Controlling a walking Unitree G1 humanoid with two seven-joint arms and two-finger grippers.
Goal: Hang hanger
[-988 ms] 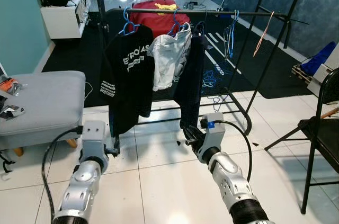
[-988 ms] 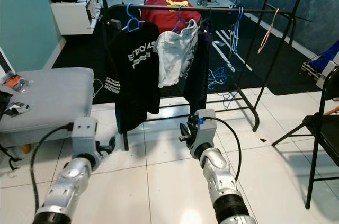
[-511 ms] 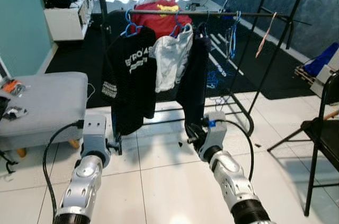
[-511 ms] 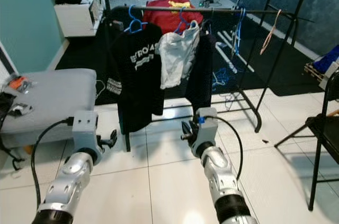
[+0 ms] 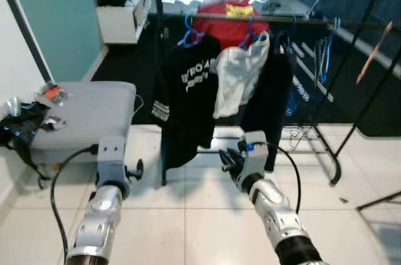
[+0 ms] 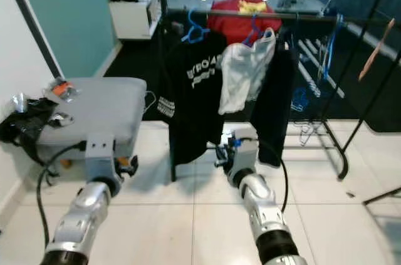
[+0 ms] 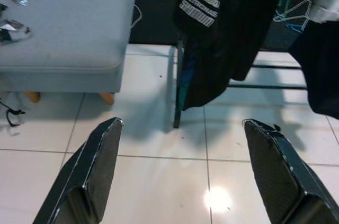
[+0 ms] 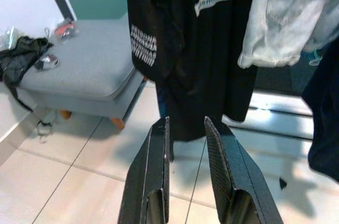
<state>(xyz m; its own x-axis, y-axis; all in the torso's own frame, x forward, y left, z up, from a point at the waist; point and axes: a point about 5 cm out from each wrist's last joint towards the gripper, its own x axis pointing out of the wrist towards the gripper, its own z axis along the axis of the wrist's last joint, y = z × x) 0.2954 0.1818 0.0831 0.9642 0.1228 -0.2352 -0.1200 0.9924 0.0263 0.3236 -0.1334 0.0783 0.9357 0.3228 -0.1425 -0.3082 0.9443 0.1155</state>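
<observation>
A black clothes rail point(image 5: 301, 20) stands ahead on the white tiles. On it hang a black printed T-shirt point(image 5: 188, 108) on a blue hanger point(image 5: 190, 30), a white garment point(image 5: 238, 83) and a dark garment point(image 5: 272, 102). Bare blue hangers point(image 5: 324, 52) dangle further right on the rail. My left gripper point(image 5: 135, 170) is held low in front of the T-shirt, open, its fingers point(image 7: 100, 166) wide apart with nothing between them. My right gripper point(image 5: 225, 160) points at the clothes from below, its fingers point(image 8: 156, 171) close together and empty.
A grey padded bench point(image 5: 81, 114) stands at the left with small items and a black bundle point(image 5: 19, 130) at its end. A white cabinet point(image 5: 119, 20) and a red heap point(image 5: 229, 17) lie behind the rack. The rack's foot bar point(image 5: 313, 152) runs along the floor.
The whole view has swung left: the bench and left wall come further in, the rack sits more to the right, and the folding chair is gone from sight but for a leg. Both arms keep their pose.
</observation>
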